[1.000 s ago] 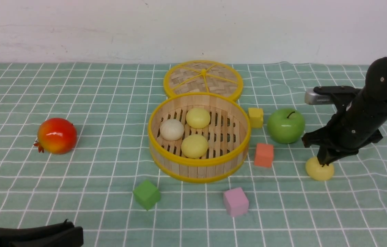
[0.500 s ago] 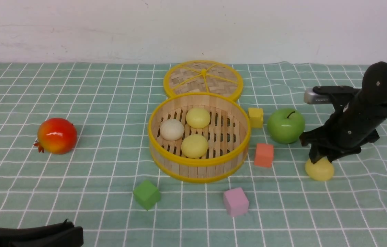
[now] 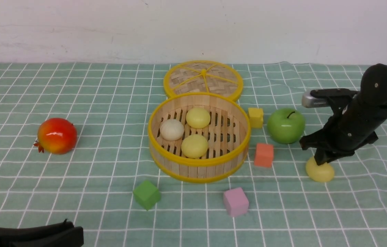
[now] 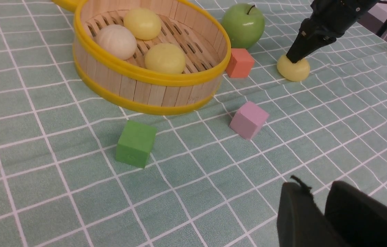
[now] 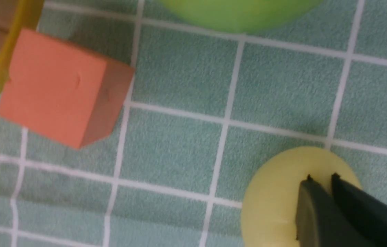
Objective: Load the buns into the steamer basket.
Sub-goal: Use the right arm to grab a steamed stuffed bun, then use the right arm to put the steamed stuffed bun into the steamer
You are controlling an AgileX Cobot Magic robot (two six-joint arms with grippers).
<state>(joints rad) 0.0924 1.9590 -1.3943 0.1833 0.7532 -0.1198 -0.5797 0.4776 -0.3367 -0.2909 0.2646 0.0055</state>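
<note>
Right gripper [image 3: 318,161] points tip-down onto a pale yellow bun [image 3: 319,172], which sits on the green checked cloth [image 3: 76,171] outside the steamer basket [image 3: 198,163].
The bun lies directly under the gripper's tips, to the right of the basket, near an orange cube [image 3: 264,155] and in front of a green apple [image 3: 286,125]. In the right wrist view the two dark fingers [image 5: 317,212] are drawn together with only a thin slit between them. Their ends touch the bun's top, and it is not clear whether they pinch its surface. Three other buns [image 3: 194,146] rest on the basket's slatted floor, two yellow and one off-white. The arm hides the top of the bun in the front view. The left gripper [image 3: 35,235] is a dark shape cut off at the bottom edge, fingers slightly apart, holding nothing.
</note>
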